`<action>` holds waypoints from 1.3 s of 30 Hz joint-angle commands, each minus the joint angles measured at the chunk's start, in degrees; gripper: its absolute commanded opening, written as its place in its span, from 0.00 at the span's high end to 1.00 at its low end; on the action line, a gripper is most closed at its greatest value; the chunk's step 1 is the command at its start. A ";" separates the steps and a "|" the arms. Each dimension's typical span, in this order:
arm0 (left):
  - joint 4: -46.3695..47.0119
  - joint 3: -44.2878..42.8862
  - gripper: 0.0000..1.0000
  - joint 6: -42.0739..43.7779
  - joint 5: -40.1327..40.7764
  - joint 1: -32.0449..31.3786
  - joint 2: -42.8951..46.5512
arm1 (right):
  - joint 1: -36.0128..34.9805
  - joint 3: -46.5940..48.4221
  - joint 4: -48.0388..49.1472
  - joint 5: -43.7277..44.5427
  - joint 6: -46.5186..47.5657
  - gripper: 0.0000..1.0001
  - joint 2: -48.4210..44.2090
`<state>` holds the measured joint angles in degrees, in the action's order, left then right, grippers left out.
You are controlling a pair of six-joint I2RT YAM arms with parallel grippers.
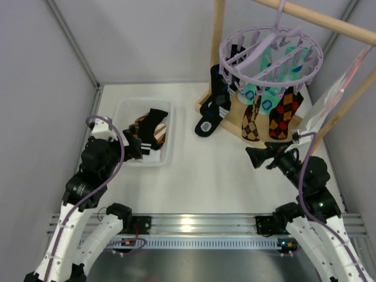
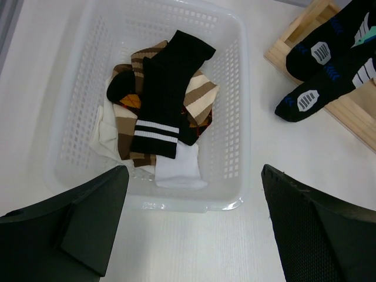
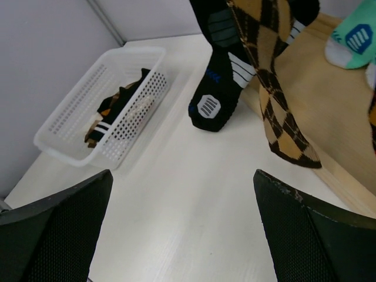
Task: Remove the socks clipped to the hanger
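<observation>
Both spread: left end effector (image 2: 194, 171) at basket (image 2: 176, 204), right end effector (image 3: 182, 174) facing socks (image 3: 288, 132).

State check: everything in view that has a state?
hanger: hung on wooden rod, socks clipped on
clipped socks: hanging, not yet removed
basket: holds several loose socks
left tool: open, empty, by basket
right tool: open, empty, facing clipped socks

Left tool (image 2: 192, 171) spread wide; right tool (image 3: 182, 174) likewise.
</observation>
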<state>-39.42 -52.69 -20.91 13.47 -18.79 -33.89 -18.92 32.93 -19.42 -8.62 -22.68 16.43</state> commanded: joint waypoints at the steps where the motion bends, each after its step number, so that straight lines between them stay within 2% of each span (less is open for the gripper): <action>1: 3.12 0.57 0.02 0.43 -1.08 0.24 -0.12 | 0.64 0.73 14.22 -8.60 0.43 0.01 9.90; 10: 3.38 0.74 0.02 0.60 -2.92 0.15 -1.18 | 0.46 2.67 25.73 4.05 9.65 0.00 26.97; 17: 3.38 0.31 0.02 0.60 -5.82 0.15 -3.63 | -2.79 1.62 31.18 16.61 15.99 0.04 35.34; 22: 3.38 0.04 0.02 0.52 -7.41 0.15 -4.78 | -3.67 -1.28 36.37 17.59 16.61 0.05 37.28; 24: 3.47 0.04 0.02 0.52 -7.85 0.15 -5.05 | -3.67 -2.60 40.40 16.63 16.87 0.09 37.54; 26: 3.38 -0.40 0.02 0.25 -8.81 0.15 -5.40 | -3.67 -3.05 42.35 16.18 18.01 0.12 40.16; 30: 3.56 -2.42 0.02 -0.98 -13.02 0.24 -6.28 | -3.67 -2.60 46.39 16.54 19.34 0.12 45.53; 31: 3.65 -3.47 0.02 -1.15 -15.47 0.24 -6.36 | -3.67 -3.13 48.32 15.49 19.42 0.18 46.41; 32: 3.56 -4.00 0.02 -2.02 -16.11 0.24 -6.36 | -3.67 -3.39 49.12 14.35 19.25 0.38 46.68; 34: 4.00 -6.10 0.02 -2.99 -17.16 0.15 -6.71 | -3.93 -4.97 50.96 11.27 17.68 0.62 46.51; 36: 4.35 -8.12 0.02 -4.23 -18.91 0.15 -7.76 | -5.50 -6.29 54.48 12.48 16.62 0.83 46.07; 39: 4.44 -13.57 0.02 -6.33 -19.72 -1.86 -13.03 | -10.06 -7.61 56.77 18.26 15.21 0.96 45.54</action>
<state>-39.00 -60.93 -24.43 -3.31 -19.29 -43.68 -24.67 25.85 28.58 6.57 -5.80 63.26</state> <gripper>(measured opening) 0.982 0.056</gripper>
